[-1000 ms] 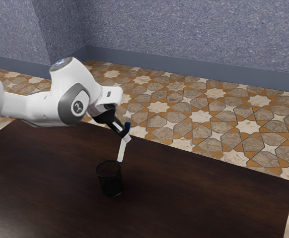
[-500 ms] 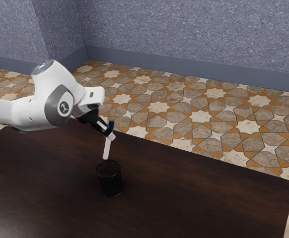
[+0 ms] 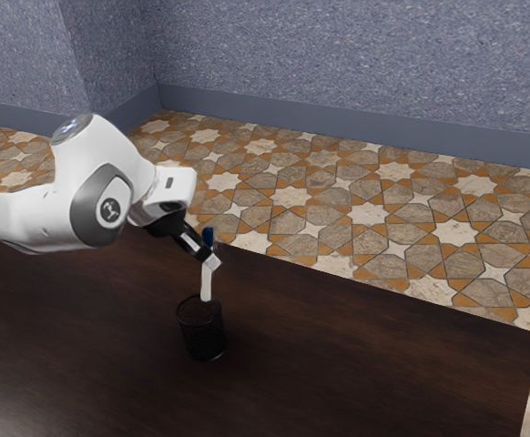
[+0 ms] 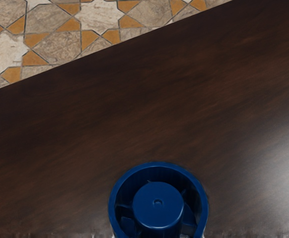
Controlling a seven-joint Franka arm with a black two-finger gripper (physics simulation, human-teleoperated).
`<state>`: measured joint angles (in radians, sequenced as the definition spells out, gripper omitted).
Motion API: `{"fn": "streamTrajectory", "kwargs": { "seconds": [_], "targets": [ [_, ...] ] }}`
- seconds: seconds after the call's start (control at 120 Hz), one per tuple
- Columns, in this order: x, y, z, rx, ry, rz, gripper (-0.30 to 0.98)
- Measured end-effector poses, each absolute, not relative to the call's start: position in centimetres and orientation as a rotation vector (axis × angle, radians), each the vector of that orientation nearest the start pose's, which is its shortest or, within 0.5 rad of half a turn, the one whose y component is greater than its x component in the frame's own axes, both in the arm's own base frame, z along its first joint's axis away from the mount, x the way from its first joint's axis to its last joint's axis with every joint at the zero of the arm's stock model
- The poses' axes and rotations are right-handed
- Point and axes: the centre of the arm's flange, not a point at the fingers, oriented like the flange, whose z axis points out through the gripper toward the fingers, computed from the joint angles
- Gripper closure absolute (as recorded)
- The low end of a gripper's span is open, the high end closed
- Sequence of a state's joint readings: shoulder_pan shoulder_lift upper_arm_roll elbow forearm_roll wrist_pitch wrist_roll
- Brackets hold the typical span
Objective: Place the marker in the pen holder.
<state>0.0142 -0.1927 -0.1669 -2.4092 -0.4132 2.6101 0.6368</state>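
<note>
In the exterior view, our black two-finger gripper (image 3: 211,261) pinches the white, blue-ended marker (image 3: 206,284) high up, fingers parted only by its barrel. It should be light, stiff, rather slippery; that high hold suits us. Its lower end meets the black mesh cylindrical pen holder's (image 3: 204,338) mouth; whether inside, we cannot tell.

In the wrist view, the blue end (image 4: 158,206) faces us.

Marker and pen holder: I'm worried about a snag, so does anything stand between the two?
Nothing visible stands between the marker, held in the gripper, and the pen holder. In the exterior view, the marker's lower end shows at the holder's rim; whether it is inside, I can't tell.
</note>
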Motion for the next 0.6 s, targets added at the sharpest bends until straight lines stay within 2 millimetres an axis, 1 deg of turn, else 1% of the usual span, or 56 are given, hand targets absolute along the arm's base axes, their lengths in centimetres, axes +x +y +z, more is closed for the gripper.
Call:
{"fn": "streamTrajectory", "kwargs": {
  "seconds": [0.042,0.092,0.167,0.258,0.333,0.35,0.467,0.567,0.583,0.6],
  "targets": [
    [49.2,-6.1,42.1,-3.125,0.736,-0.696,0.77],
    [49.0,-5.7,41.8,-3.131,0.726,-0.683,0.77],
    [48.9,-5.6,41.4,-3.135,0.723,-0.673,0.77],
    [48.3,-5.4,40.0,-3.147,0.72,-0.63,0.77],
    [48.1,-5.4,39.5,-3.154,0.716,-0.616,0.77],
    [48.0,-5.4,39.4,-3.154,0.715,-0.615,0.75],
    [48.0,-5.3,39.2,-3.162,0.726,-0.611,0.5],
    [48.0,-5.3,39.3,-3.16,0.742,-0.614,0.36],
    [48.2,-5.4,39.7,-3.157,0.754,-0.619,0.33],
    [48.8,-5.6,40.9,-3.145,0.784,-0.629,0.31]
  ]
}}
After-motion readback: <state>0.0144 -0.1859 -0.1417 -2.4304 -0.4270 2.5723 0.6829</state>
